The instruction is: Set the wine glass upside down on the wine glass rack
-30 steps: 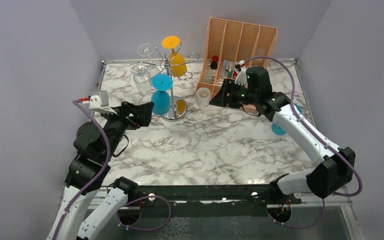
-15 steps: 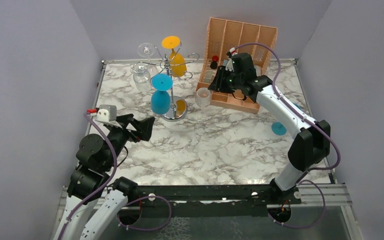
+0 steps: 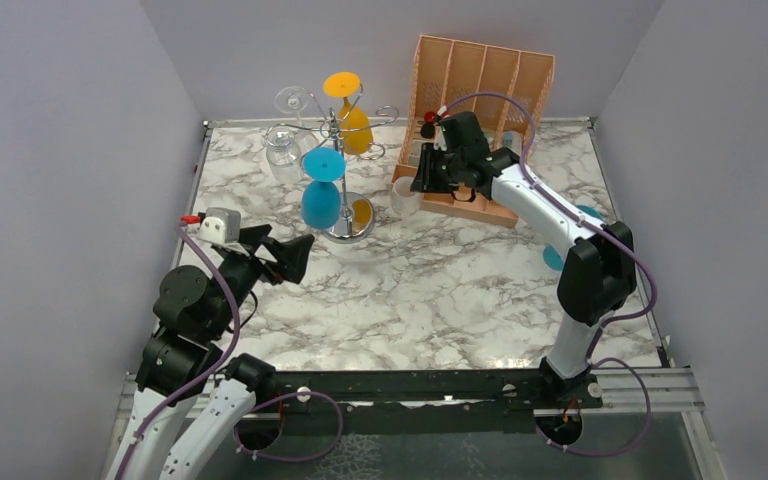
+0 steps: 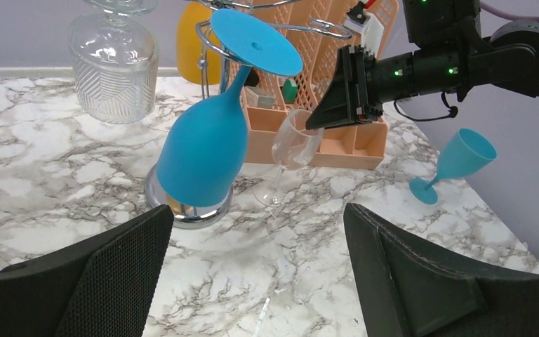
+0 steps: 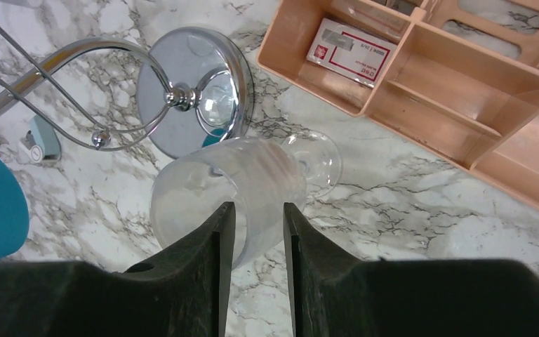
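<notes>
A clear wine glass (image 3: 405, 195) stands upright on the marble table between the wine glass rack (image 3: 338, 130) and the orange organiser. My right gripper (image 3: 424, 180) is down at its rim. In the right wrist view the jaws (image 5: 256, 207) are narrowed, with part of the glass bowl (image 5: 253, 175) between them. Whether the pads press on it is unclear. The rack's shiny disc base (image 5: 196, 91) lies just beyond the glass. My left gripper (image 4: 258, 208) is wide open and holds nothing, well above the table in front of the rack. From there the glass (image 4: 293, 144) shows behind it.
Four glasses hang upside down on the rack: blue (image 3: 321, 195), yellow (image 3: 353, 120) and two clear (image 3: 282, 150). The orange slotted organiser (image 3: 480, 80) stands right behind my right gripper. Another blue glass (image 3: 560, 255) stands upright at the right, partly behind the right arm.
My right arm has come down and a little left to the clear glass, and its jaws have narrowed. The left arm has drawn back a little, still open.
</notes>
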`<move>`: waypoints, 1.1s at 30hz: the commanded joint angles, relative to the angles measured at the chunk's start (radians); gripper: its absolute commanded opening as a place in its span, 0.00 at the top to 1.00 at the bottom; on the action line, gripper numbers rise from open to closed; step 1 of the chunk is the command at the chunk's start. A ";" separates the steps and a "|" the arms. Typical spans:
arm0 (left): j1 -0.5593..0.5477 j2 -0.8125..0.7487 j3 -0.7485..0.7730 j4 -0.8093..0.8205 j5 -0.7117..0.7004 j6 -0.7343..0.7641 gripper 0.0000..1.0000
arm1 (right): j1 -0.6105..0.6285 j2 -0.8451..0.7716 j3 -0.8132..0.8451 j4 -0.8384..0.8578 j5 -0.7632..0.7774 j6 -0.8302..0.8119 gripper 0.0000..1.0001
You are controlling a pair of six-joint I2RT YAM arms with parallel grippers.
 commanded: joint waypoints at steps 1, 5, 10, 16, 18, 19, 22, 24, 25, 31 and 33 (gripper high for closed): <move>-0.003 0.002 0.005 0.041 0.030 0.040 0.04 | 0.013 0.008 0.038 -0.053 0.086 -0.049 0.69; -0.002 0.001 -0.009 0.094 0.023 0.035 0.04 | 0.019 -0.001 0.040 -0.063 0.086 -0.083 0.79; -0.003 0.003 -0.050 0.182 0.121 0.099 0.04 | 0.019 -0.038 0.016 -0.063 0.075 -0.124 0.90; -0.002 0.040 -0.057 0.190 0.206 0.142 0.03 | 0.019 -0.145 -0.071 -0.031 0.067 -0.157 0.99; -0.003 0.055 -0.055 0.190 0.218 0.147 0.01 | 0.019 -0.184 -0.095 -0.035 0.054 -0.166 0.99; -0.002 0.060 -0.053 0.193 0.221 0.147 0.01 | 0.019 -0.207 -0.107 -0.041 0.044 -0.172 0.99; -0.002 0.064 -0.053 0.208 0.241 0.144 0.01 | 0.019 -0.275 -0.142 -0.070 0.021 -0.197 0.99; -0.003 0.069 -0.056 0.215 0.276 0.141 0.01 | 0.018 -0.337 -0.170 -0.083 -0.004 -0.219 0.99; -0.003 0.075 -0.059 0.215 0.303 0.141 0.01 | 0.018 -0.367 -0.184 -0.088 -0.024 -0.227 0.99; -0.003 0.089 -0.096 0.222 0.404 0.167 0.01 | 0.019 -0.535 -0.263 -0.117 -0.168 -0.227 0.99; -0.002 0.073 -0.111 0.228 0.426 0.211 0.01 | 0.019 -0.577 -0.294 -0.128 -0.220 -0.216 0.99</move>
